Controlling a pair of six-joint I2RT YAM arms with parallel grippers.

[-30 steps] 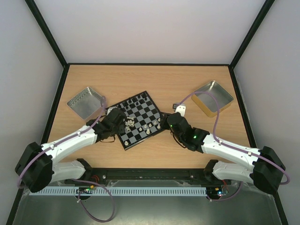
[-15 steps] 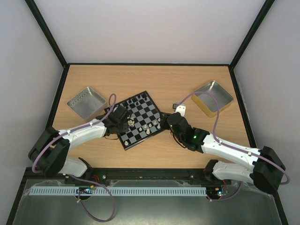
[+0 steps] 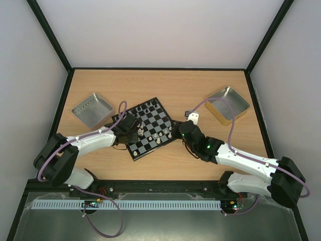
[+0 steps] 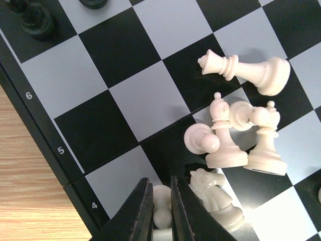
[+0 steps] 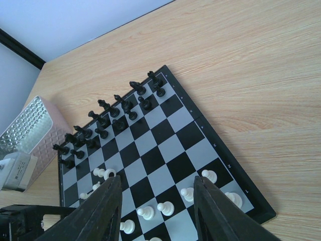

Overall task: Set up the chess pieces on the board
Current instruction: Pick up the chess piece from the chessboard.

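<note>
**White pawn pinched at the board's numbered rim**

The chess pieces (image 4: 223, 135) fall into two groups. The black pieces (image 5: 108, 118) stand in two rows along the far edge of the board (image 3: 153, 123). The white pieces (image 4: 266, 145) crowd together near the numbered rim on the left arm's side. Two of them stand upright, three taller ones lie on their sides, and a knight sits just beside the left gripper (image 4: 159, 188).

That claw is almost closed, with a white pawn (image 4: 161, 213) between its fingers, just inside the rim by the numeral 4. Bare squares lie between the black rows and the white crowd.

The board sits askew on the table (image 3: 165, 83). The right gripper (image 5: 156, 179) hangs over the board's near edge, spread wide and holding nothing, with a few white pawns standing below it.

The silver tray (image 3: 92, 109) lies close to the board's corner and the gold tray (image 3: 227, 104) well apart on the other side, with bare wood around it.
</note>
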